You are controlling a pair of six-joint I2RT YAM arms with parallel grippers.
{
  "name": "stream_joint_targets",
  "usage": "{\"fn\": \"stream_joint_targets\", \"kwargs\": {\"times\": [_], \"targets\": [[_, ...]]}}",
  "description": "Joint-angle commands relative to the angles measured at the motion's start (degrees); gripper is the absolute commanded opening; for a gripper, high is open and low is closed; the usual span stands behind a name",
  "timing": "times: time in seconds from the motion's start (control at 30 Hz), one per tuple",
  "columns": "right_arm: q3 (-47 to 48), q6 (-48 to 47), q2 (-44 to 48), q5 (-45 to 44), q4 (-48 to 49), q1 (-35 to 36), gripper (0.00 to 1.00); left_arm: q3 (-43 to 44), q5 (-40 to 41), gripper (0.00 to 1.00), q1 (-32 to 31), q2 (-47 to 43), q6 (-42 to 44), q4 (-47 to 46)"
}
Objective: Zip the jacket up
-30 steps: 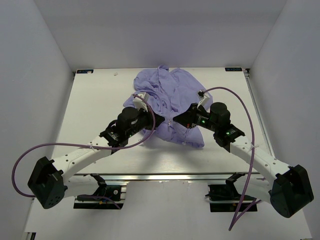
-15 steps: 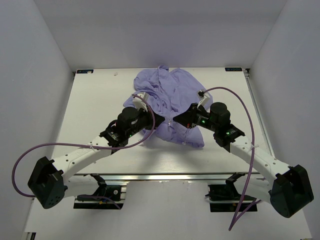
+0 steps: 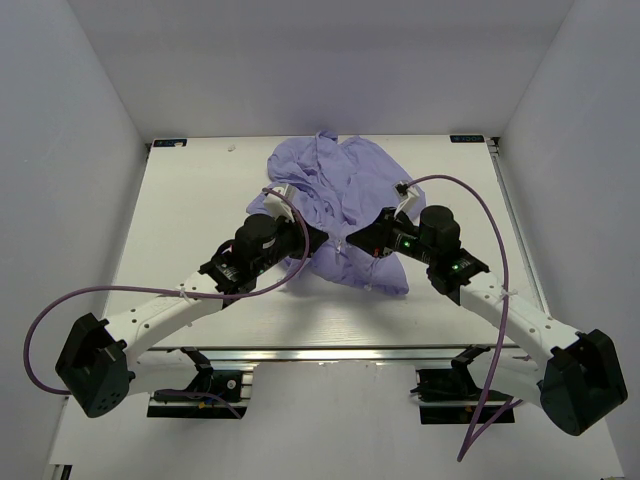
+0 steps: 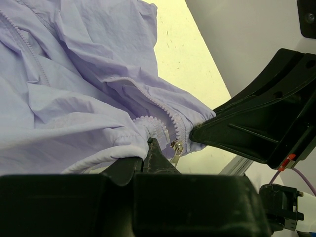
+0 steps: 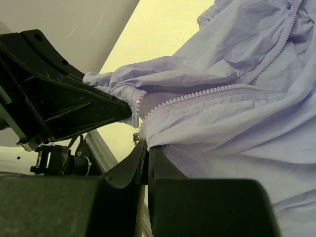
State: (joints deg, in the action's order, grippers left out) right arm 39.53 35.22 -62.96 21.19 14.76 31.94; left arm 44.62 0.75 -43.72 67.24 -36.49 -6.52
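One lavender jacket [image 3: 340, 185] lies crumpled on the far half of the white table [image 3: 190, 210], about midway between its left and right sides. The two arms reach to the jacket's near edge, and their tips almost meet there. The left gripper [image 4: 149, 150] is closed and pinches the hem just beside the one small metal slider [image 4: 176, 147]. The right gripper [image 5: 146, 150] is closed too, and it grips the fabric edge close to the same spot. Two lines of zipper teeth [image 5: 207, 95] run apart from each other across the fabric. Each arm carries one purple cable [image 3: 60, 310], so two in total.
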Motion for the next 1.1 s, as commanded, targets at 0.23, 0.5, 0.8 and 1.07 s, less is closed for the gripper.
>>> {"fn": "stream_joint_targets", "kwargs": {"times": [0.23,0.5,0.8,1.07], "targets": [[0.2,1.2,-0.1,0.6,4.5,-0.1,0.0,0.5,-0.5,0.0,-0.4,-0.3,-0.5,-1.9],[0.6,2.0,-1.6,1.4,4.9,-0.1,0.0,0.1,-0.3,0.0,-0.3,-0.4,-0.6,-2.0],[0.2,2.3,-0.7,1.4,5.4,-0.1,0.0,-0.3,0.2,0.0,-0.3,-0.6,-0.9,-1.9],[-0.1,2.6,-0.1,1.4,5.3,-0.1,0.0,-0.1,-0.6,0.0,-0.3,-0.5,-0.6,-2.0]]}}
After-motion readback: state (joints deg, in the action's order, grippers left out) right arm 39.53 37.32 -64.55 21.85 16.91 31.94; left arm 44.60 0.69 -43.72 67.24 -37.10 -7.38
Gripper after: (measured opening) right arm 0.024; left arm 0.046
